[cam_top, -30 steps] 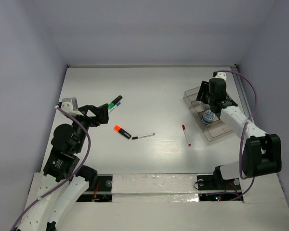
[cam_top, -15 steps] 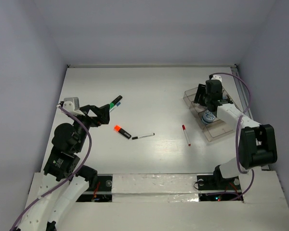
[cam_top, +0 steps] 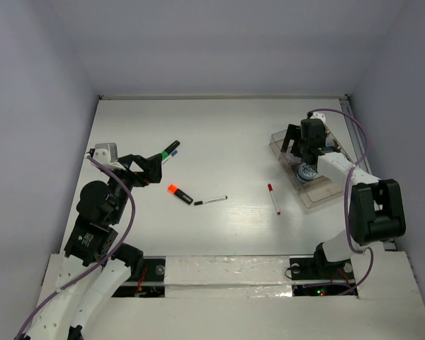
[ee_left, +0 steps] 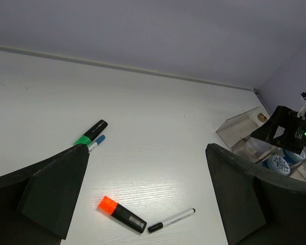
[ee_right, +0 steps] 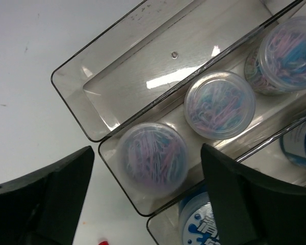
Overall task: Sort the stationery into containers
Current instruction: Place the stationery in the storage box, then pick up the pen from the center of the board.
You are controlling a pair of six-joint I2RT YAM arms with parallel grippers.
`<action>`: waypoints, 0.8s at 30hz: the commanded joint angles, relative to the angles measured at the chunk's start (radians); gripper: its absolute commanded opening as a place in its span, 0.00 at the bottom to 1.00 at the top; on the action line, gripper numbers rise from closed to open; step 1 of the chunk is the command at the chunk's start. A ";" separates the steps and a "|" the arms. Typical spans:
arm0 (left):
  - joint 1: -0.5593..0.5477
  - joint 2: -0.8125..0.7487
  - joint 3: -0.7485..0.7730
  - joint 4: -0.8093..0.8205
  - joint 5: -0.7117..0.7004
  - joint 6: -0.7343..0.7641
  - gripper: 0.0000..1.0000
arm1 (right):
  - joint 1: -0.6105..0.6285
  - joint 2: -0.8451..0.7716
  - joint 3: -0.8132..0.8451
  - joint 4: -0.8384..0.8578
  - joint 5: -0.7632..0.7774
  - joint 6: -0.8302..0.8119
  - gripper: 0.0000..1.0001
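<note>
The clear divided tray [cam_top: 319, 193] stands at the right. My right gripper [cam_top: 299, 145] hovers open and empty over its far end. In the right wrist view, three clear pots of coloured clips [ee_right: 153, 157] [ee_right: 220, 104] [ee_right: 285, 53] sit in one compartment of the tray [ee_right: 86, 81], and a blue-and-white pot [ee_right: 204, 224] sits in the neighbouring one. On the table lie a green-capped marker [cam_top: 169, 150], an orange-capped marker [cam_top: 179, 194], a thin black-and-white pen [cam_top: 210, 201] and a red-capped pen [cam_top: 274, 199]. My left gripper [cam_top: 152, 167] is open and empty, raised just left of the markers.
A blue-capped pen [ee_left: 96, 143] lies tight against the green-capped marker [ee_left: 90, 139]. The tray's outermost long compartment [ee_right: 158, 66] holds nothing. Grey walls close off the table at the back and both sides. Purple cables run along both arms.
My right gripper has shifted slightly left over the tray's far end. The left arm and the pens have hardly moved.
</note>
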 commanded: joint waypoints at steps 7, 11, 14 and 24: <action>0.006 0.011 -0.006 0.058 0.009 0.015 0.99 | 0.000 -0.093 0.005 0.062 -0.021 -0.019 1.00; 0.015 0.017 -0.004 0.057 0.006 0.013 0.99 | 0.098 -0.175 -0.010 0.092 -0.176 -0.070 1.00; 0.024 0.021 -0.001 0.054 -0.002 0.015 0.99 | 0.228 -0.163 0.031 0.089 -0.270 -0.116 1.00; 0.062 0.018 0.005 0.044 -0.034 0.013 0.99 | 0.727 0.202 0.354 -0.032 -0.258 -0.196 0.90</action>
